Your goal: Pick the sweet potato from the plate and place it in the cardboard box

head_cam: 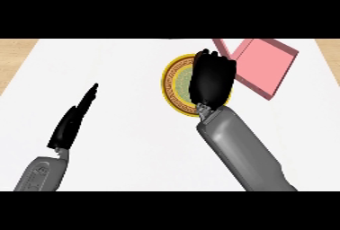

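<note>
The plate [174,85] lies on the counter [119,130] just above the frame's centre; the box [266,67] sits beside it, upper right; the right hand [212,78] overlaps the plate's right part; the left hand [73,119] is lower left.

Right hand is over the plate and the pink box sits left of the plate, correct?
No. The head view shows the pink box right of the plate, not left. The right hand is over the plate.

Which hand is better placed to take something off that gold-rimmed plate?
The right. The right hand hangs directly over the plate, with the pink box just beside it. The left hand is well off to the left, fingers straight. Anything on the plate is hidden.
</note>
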Motion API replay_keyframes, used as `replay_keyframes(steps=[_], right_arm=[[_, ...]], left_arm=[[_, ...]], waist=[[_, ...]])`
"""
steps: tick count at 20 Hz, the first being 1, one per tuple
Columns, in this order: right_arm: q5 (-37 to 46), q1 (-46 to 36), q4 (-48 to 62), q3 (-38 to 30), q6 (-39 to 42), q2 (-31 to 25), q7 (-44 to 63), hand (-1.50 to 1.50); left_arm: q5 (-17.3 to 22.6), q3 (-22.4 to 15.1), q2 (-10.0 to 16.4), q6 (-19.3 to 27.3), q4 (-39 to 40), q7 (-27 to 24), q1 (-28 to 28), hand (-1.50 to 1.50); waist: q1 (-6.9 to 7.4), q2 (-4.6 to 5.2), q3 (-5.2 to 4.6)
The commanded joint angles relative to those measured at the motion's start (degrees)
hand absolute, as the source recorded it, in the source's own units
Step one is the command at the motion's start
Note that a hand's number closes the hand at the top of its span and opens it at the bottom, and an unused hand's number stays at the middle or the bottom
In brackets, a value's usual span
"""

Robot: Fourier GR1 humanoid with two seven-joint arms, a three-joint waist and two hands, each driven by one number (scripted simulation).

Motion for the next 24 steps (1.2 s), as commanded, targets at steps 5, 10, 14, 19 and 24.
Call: replay_keyframes(steps=[5,10,14,19,24], right_arm=[[3.78,-19.09,13.62,-15.13,0.25,-1.62,8.11,1.5],[3.29,-20.48,18.0,-19.98,-1.08,-4.37,4.54,1.5],[2.32,-22.96,24.14,-24.91,-1.19,-7.94,1.93,1.5],[1.51,-16.88,28.6,-27.28,-5.74,-11.0,-3.0,1.5],[-8.81,-13.28,28.97,-36.99,-4.62,-9.18,-3.17,-1.5]], left_arm=[[-0.29,0.31,-0.27,0.85,-2.18,0.54,2.13,0.0],[-0.01,1.8,-0.06,0.42,0.38,-0.16,1.82,0.0],[-1.84,0.55,-1.96,1.91,1.24,0.07,0.41,0.0],[-2.8,1.35,-2.92,3.43,2.88,0.56,-1.21,0.0],[-1.92,0.76,-1.75,1.41,-1.68,-0.81,3.68,0.0]], waist=[[-0.66,-0.24,0.08],[-2.33,-0.41,0.1],[-2.29,-0.26,0.1],[-2.66,-0.12,0.11],[-2.15,-0.35,0.19]])
